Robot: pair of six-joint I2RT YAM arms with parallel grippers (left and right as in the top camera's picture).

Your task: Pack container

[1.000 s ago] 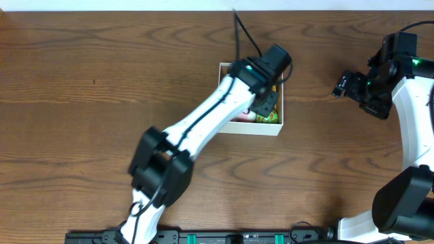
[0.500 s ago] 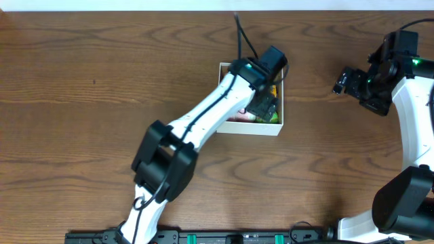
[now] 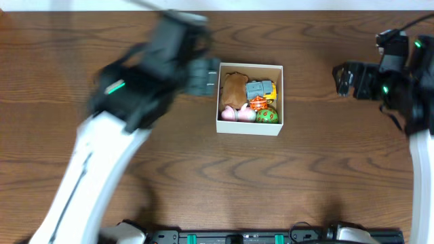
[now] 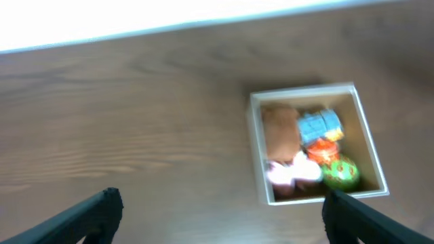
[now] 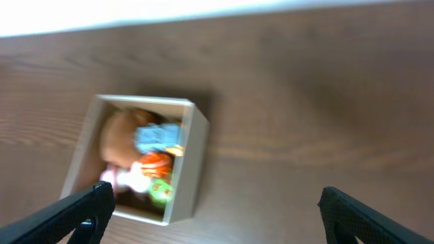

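Observation:
The container (image 3: 249,129), a small square white box with a brown inside, stands on the wooden table right of centre. It holds several little toys: a brown one (image 3: 234,87), a blue and yellow one (image 3: 260,89), an orange one, a pink one and a green ball (image 3: 267,115). It also shows in the left wrist view (image 4: 260,146) and the right wrist view (image 5: 192,163). My left gripper (image 3: 203,74) is raised left of the box, blurred, open and empty (image 4: 220,210). My right gripper (image 3: 347,80) is far right of the box, open and empty (image 5: 215,210).
The brown wooden table (image 3: 135,156) runs to a white strip along its far edge (image 3: 305,5). A dark rail (image 3: 237,237) lies along the front edge. The left arm (image 3: 95,169) crosses the left half of the table.
My left gripper has lifted out of the box and swung back to the left, leaving the toys uncovered. My right gripper has turned a lot at the far right.

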